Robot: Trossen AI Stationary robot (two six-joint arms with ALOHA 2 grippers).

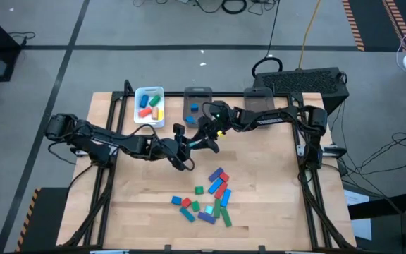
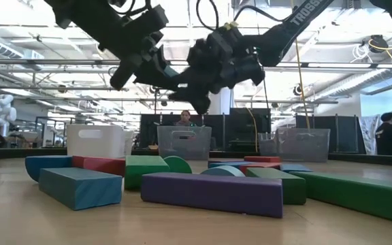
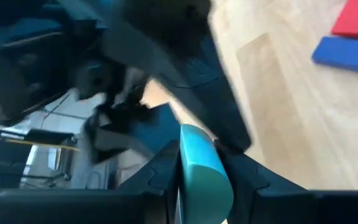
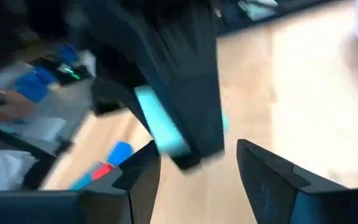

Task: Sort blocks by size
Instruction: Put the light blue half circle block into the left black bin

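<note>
My left gripper is shut on a teal block above the table's middle, well above the wood. My right gripper is open right beside it. In the right wrist view its two fingers stand apart, with the left gripper and the teal block just beyond them. I cannot tell whether the right fingers touch the block. Several loose blocks in red, blue, green, teal and purple lie flat on the table nearer the front edge. They also fill the foreground of the low view. My left gripper pinches the teal block between its two fingers, on its two flat sides. The block's rounded end sticks out forward past the fingertips. The block is lifted clear of the table.
A white tray holding several coloured blocks stands at the far left. Two grey bins stand beside it along the far edge, and the middle one holds blue blocks. Bare wood lies to the left and right of the block pile.
</note>
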